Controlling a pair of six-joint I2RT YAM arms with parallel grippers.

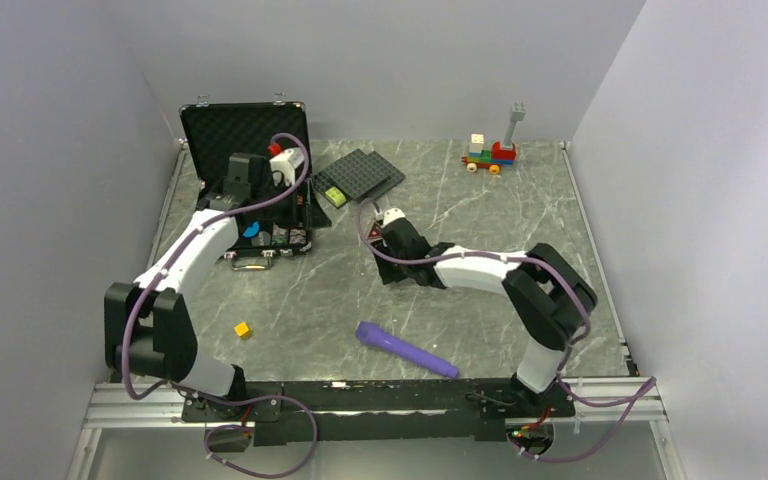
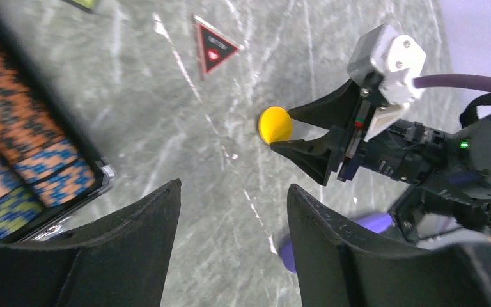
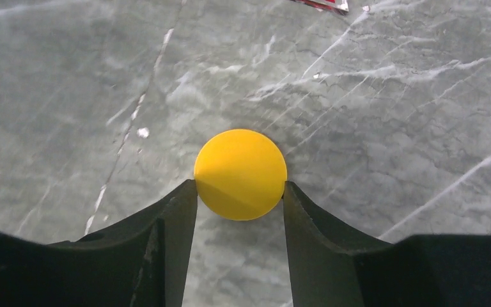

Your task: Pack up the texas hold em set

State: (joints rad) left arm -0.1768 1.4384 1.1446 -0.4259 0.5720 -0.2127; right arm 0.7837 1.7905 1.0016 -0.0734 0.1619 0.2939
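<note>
The black case [image 1: 243, 128] stands open at the back left, with striped chip stacks [image 2: 25, 147] in its tray and a blue disc [image 1: 251, 229] among them. My left gripper [image 2: 233, 185] hovers open and empty at the case's right side [image 1: 282, 190]. My right gripper [image 3: 240, 185] reaches to mid-table [image 1: 385, 215], its fingertips pressed against both sides of a yellow disc [image 3: 240, 174], which also shows in the left wrist view [image 2: 275, 125]. The dark red triangle [image 2: 214, 50] lies flat on the table just beyond the disc.
Dark grey studded plates [image 1: 360, 175] lie right of the case. A purple cylinder [image 1: 405, 349] lies near the front, and a small yellow cube [image 1: 243, 329] at front left. A toy brick train [image 1: 490, 152] stands at the back right.
</note>
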